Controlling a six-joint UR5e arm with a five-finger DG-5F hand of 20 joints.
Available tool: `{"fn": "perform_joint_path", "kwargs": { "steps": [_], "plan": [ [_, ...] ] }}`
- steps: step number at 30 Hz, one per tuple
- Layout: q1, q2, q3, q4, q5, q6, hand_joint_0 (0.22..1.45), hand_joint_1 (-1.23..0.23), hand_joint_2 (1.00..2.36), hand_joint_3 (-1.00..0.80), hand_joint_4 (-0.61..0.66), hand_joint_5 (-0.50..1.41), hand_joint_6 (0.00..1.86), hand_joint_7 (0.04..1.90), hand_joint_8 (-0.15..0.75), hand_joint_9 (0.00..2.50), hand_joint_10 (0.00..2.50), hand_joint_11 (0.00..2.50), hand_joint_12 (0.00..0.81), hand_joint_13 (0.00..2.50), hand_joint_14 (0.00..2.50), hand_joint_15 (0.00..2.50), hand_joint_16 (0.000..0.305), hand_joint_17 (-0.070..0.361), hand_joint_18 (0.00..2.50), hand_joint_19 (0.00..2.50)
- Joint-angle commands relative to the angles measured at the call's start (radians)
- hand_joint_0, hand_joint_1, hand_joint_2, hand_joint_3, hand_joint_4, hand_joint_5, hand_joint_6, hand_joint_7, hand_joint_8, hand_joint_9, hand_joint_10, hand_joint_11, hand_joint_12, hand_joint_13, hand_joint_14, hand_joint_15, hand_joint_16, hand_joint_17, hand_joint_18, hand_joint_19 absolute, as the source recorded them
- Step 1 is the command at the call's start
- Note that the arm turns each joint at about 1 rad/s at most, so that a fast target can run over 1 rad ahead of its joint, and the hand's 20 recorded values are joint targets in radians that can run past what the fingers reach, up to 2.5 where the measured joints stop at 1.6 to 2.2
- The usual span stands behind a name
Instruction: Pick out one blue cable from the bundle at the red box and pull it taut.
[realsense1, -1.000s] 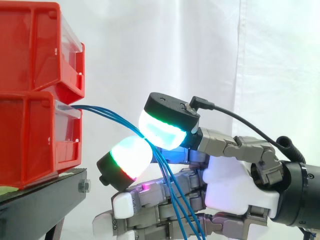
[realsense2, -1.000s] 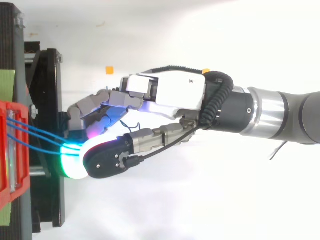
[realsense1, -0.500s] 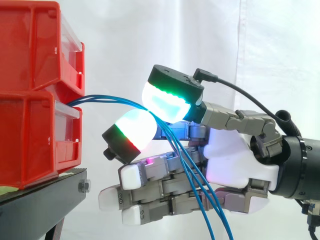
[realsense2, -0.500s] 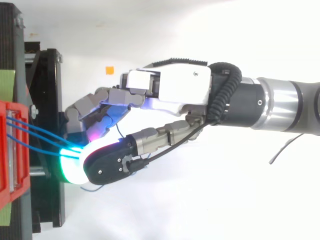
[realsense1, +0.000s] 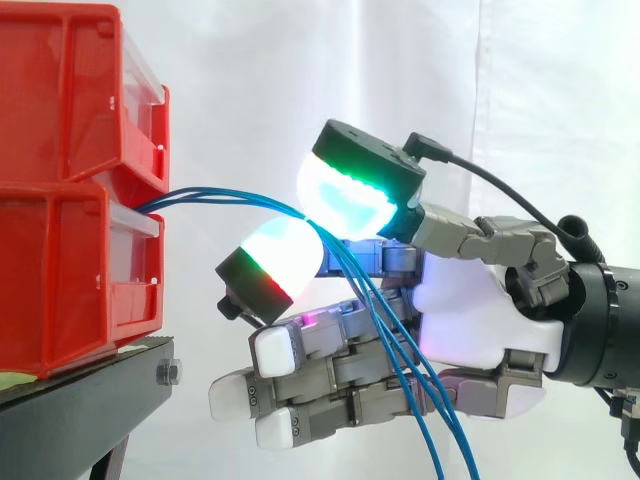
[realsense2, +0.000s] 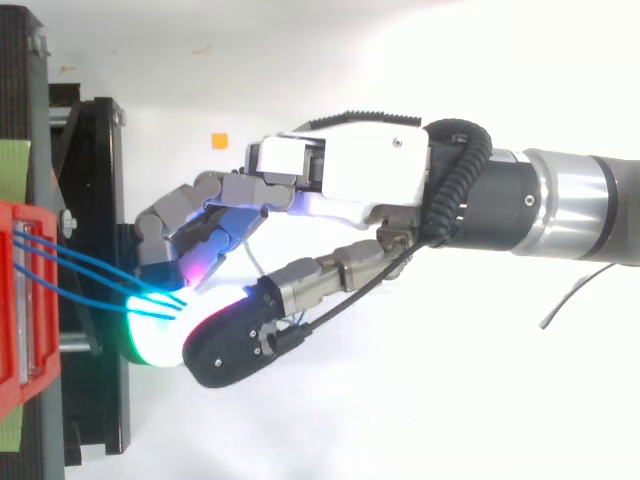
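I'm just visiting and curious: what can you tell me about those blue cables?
The blue cables are thin, smooth, plastic-looking strands; three show from above. They leave the top of the lower red bin, arch slackly rightward, pass pinched between the glowing pads of the hand, then hang loose across its lower fingers.

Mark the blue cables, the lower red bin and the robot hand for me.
blue cables (realsense1: 225, 197): side view, on the span just right of the bin.
lower red bin (realsense1: 60, 285): side view, on its side wall.
robot hand (realsense1: 465, 320): side view, on the white palm.
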Motion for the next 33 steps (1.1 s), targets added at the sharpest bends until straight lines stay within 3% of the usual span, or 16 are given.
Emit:
{"fn": "perform_joint_path", "kwargs": {
  "steps": [1, 8, 13, 18, 26, 33],
  "plan": [
    [0.0, -0.001, 0.001, 0.0, 0.0, -0.001, 0.55, -0.58, 1.01, -0.39, 0.16, -0.18, 0.79, 1.09, 0.291, 0.84, 0.02, 0.53, 0.332, 0.61, 0.01, 0.26, 0.05, 0.112, 0.44, 0.47],
    [-0.001, -0.001, 0.001, 0.0, 0.006, -0.001, 0.55, -0.55, 1.01, -0.41, 0.17, -0.17, 0.78, 1.11, 0.295, 0.85, 0.02, 0.52, 0.333, 0.62, 0.01, 0.25, 0.05, 0.112, 0.44, 0.47],
    [0.0, 0.001, 0.001, 0.0, 0.006, -0.001, 0.58, -0.54, 1.03, -0.17, 0.14, -0.17, 0.8, 1.13, 0.293, 0.85, 0.02, 0.52, 0.329, 0.62, 0.01, 0.27, 0.049, 0.11, 0.44, 0.48],
    [0.0, -0.001, 0.006, -0.02, 0.006, -0.001, 0.58, -0.59, 1.03, -0.13, 0.15, -0.18, 0.8, 1.12, 0.294, 0.83, 0.02, 0.52, 0.331, 0.61, 0.01, 0.26, 0.05, 0.111, 0.43, 0.48],
    [-0.001, 0.001, 0.029, -0.065, 0.0, -0.003, 0.57, -0.66, 1.02, -0.35, 0.15, -0.19, 0.81, 1.08, 0.286, 0.81, 0.02, 0.53, 0.329, 0.61, 0.01, 0.26, 0.05, 0.113, 0.43, 0.46],
    [-0.004, 0.001, 0.075, -0.186, -0.002, -0.006, 0.54, -0.46, 1.0, -0.48, 0.17, -0.18, 0.79, 1.08, 0.297, 0.85, 0.02, 0.52, 0.334, 0.62, 0.01, 0.26, 0.051, 0.115, 0.44, 0.47]
  ]
}}
